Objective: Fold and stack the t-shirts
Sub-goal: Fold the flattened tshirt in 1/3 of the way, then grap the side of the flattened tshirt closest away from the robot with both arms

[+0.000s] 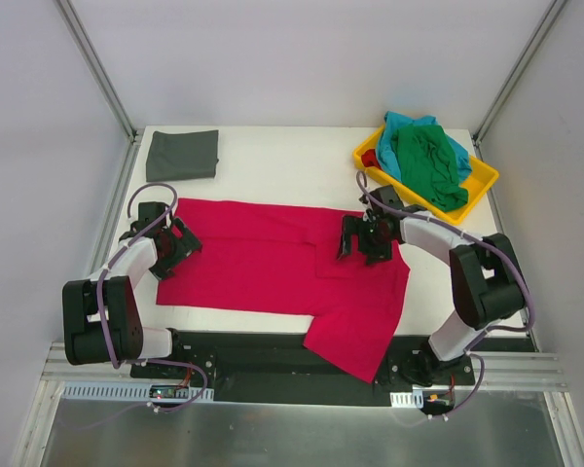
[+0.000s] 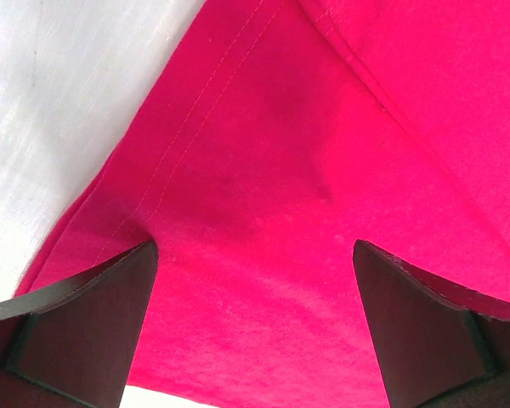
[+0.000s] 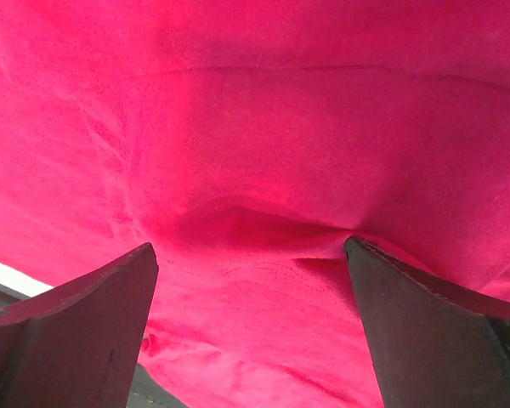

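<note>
The crimson red t-shirt (image 1: 273, 263) lies spread across the table, one part hanging over the near edge. My left gripper (image 1: 175, 248) is open over its left hem; the cloth (image 2: 263, 212) fills the space between the jaws. My right gripper (image 1: 362, 238) is open over the shirt's right side, where a raised fold (image 3: 246, 225) lies between the jaws. A dark grey t-shirt (image 1: 183, 154) lies folded at the back left. The green t-shirt (image 1: 428, 163) lies crumpled on the teal t-shirt (image 1: 401, 126) in the tray.
The shallow yellow tray (image 1: 482, 180) stands at the back right corner. Metal frame posts rise at both back corners. The white table surface (image 1: 282, 161) shows behind the red shirt and at the left edge (image 2: 42, 102).
</note>
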Controlling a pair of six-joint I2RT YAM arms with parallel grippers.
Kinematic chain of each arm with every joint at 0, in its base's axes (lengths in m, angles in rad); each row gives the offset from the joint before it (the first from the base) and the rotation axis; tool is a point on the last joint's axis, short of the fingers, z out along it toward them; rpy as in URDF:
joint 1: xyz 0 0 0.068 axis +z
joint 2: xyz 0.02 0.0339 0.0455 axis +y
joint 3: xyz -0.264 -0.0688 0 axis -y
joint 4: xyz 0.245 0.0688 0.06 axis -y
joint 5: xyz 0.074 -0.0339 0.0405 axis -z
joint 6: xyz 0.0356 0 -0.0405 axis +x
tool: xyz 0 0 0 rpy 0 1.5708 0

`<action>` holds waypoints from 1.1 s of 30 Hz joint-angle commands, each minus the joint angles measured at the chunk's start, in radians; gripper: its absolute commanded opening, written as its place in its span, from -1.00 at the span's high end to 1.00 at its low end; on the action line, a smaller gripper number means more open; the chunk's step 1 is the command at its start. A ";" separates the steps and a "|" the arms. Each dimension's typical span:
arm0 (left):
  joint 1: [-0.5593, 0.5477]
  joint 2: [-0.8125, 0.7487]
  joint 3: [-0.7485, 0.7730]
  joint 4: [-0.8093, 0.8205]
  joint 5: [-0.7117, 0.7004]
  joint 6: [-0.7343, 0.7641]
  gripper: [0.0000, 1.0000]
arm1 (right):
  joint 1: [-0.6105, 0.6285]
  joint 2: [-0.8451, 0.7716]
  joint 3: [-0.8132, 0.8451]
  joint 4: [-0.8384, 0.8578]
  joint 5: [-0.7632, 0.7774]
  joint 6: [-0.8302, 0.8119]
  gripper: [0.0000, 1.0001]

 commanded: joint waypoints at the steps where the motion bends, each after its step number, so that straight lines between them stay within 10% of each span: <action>1: 0.009 0.018 -0.007 -0.022 -0.043 0.021 -0.98 | -0.041 0.031 -0.017 0.004 0.074 -0.016 -0.92; 18: 0.010 0.044 0.068 -0.063 -0.100 0.006 -0.98 | -0.041 0.206 0.271 -0.131 0.065 -0.140 -0.92; 33: 0.010 -0.345 0.062 -0.436 -0.323 -0.232 -0.98 | 0.135 -0.508 -0.090 -0.103 0.540 0.048 -0.92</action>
